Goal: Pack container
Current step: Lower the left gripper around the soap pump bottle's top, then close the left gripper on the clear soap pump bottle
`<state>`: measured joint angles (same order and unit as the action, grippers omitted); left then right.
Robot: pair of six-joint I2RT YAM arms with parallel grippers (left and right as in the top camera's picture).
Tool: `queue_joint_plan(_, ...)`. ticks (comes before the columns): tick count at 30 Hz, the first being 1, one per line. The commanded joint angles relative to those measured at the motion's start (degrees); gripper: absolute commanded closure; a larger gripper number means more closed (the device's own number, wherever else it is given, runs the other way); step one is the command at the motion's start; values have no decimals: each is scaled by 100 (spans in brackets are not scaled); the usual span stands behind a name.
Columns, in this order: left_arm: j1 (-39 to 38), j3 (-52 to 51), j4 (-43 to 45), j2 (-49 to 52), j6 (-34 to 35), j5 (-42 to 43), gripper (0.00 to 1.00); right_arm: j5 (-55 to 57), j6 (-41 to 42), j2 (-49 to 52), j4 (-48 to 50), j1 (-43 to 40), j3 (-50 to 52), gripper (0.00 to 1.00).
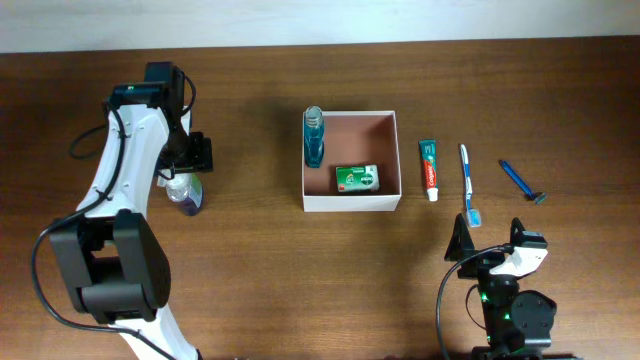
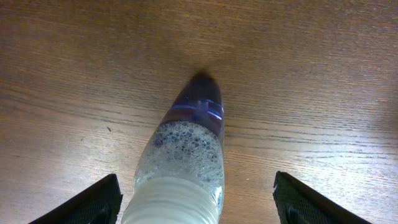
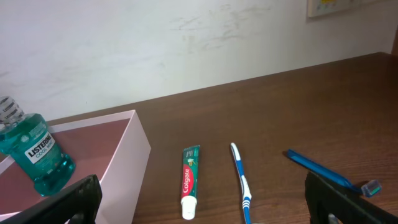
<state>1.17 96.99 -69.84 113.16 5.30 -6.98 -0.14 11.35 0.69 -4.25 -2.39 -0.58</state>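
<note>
The container (image 1: 350, 203), a white-walled square box with a reddish-brown inside, holds an upright teal mouthwash bottle (image 1: 314, 138) and a green box (image 1: 357, 178). A clear bottle with purple foamy liquid (image 1: 186, 193) stands on the table to its left. My left gripper (image 1: 188, 160) is open over it. In the left wrist view the fingers (image 2: 196, 180) straddle the bottle (image 2: 186, 155) without touching it. My right gripper (image 1: 490, 240) is open and empty near the front edge. Its view (image 3: 202, 183) shows the container wall (image 3: 127, 155) and mouthwash (image 3: 34, 152).
To the right of the container lie a toothpaste tube (image 1: 429, 168), a blue toothbrush (image 1: 467, 180) and a blue razor (image 1: 522, 181). All three show in the right wrist view: toothpaste (image 3: 189, 177), toothbrush (image 3: 241, 180), razor (image 3: 323, 169). A white wall stands behind the table.
</note>
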Motion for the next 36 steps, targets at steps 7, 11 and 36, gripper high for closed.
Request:
queue_joint_plan(7, 356, 105, -63, 50, -66, 686, 21, -52, -61, -48, -28, -37, 26, 1)
queue_joint_plan(11, 514, 103, -138, 50, -68, 682, 21, -52, -59, -48, -28, -37, 26, 1)
queue_joint_plan(36, 538, 33, -184, 50, -109, 686, 49, -52, -61, -48, -28, -37, 26, 1)
